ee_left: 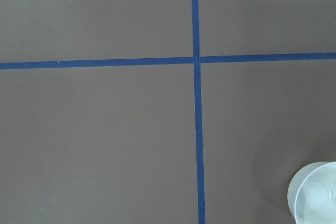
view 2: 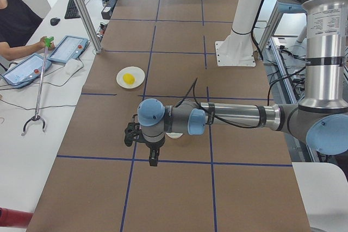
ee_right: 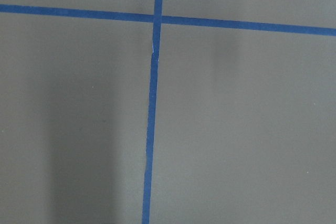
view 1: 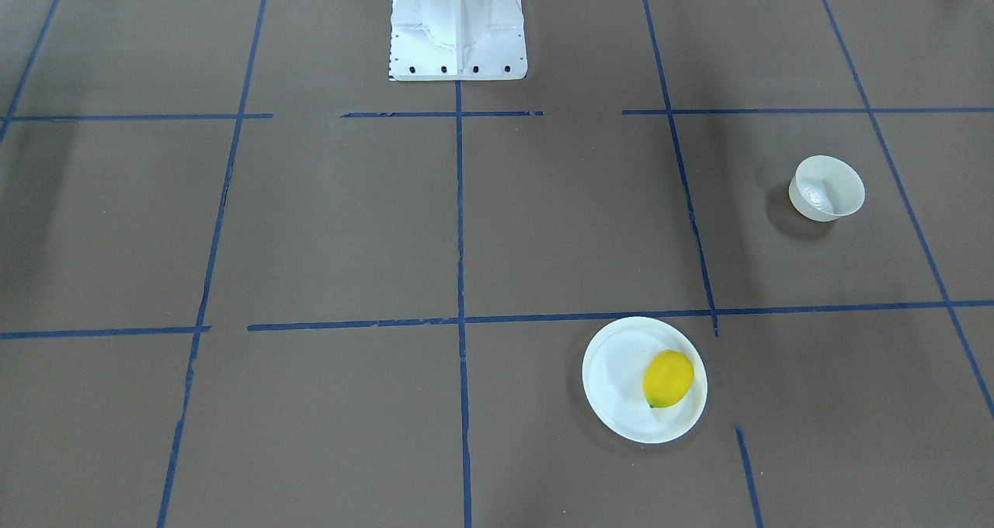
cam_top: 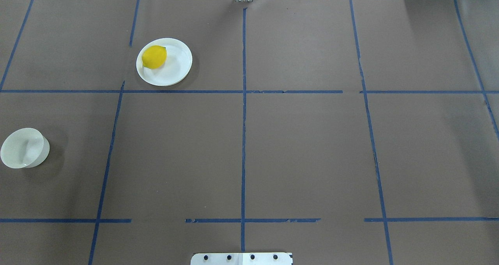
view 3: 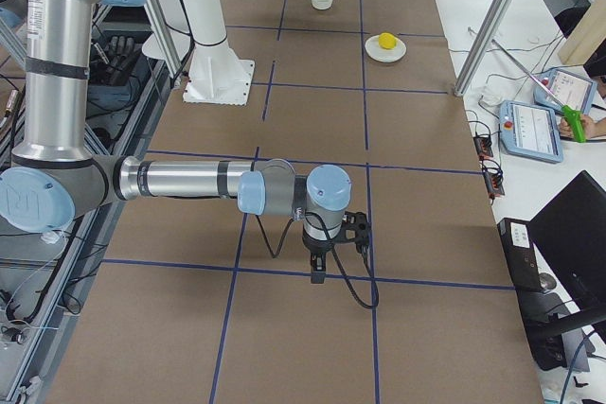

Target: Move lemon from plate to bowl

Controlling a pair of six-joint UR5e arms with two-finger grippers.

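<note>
The yellow lemon (view 1: 668, 378) lies on the flat white plate (view 1: 613, 373), toward the edge nearest the bowl side; both also show in the overhead view, lemon (cam_top: 154, 57) on plate (cam_top: 177, 64). The small deep white bowl (view 1: 828, 188) stands empty and apart from the plate, at the table's left edge in the overhead view (cam_top: 24, 148). My left gripper (view 2: 154, 158) hangs over the table near the bowl, which peeks into the left wrist view (ee_left: 315, 192). My right gripper (view 3: 317, 272) hangs far from both dishes. I cannot tell whether either is open or shut.
The white robot pedestal (view 1: 458, 27) stands at the table's middle edge. Blue tape lines (cam_top: 243, 121) grid the brown table. An aluminium post (view 2: 81, 9) and an operator's side table with tablets (view 2: 32, 69) flank the plate's side.
</note>
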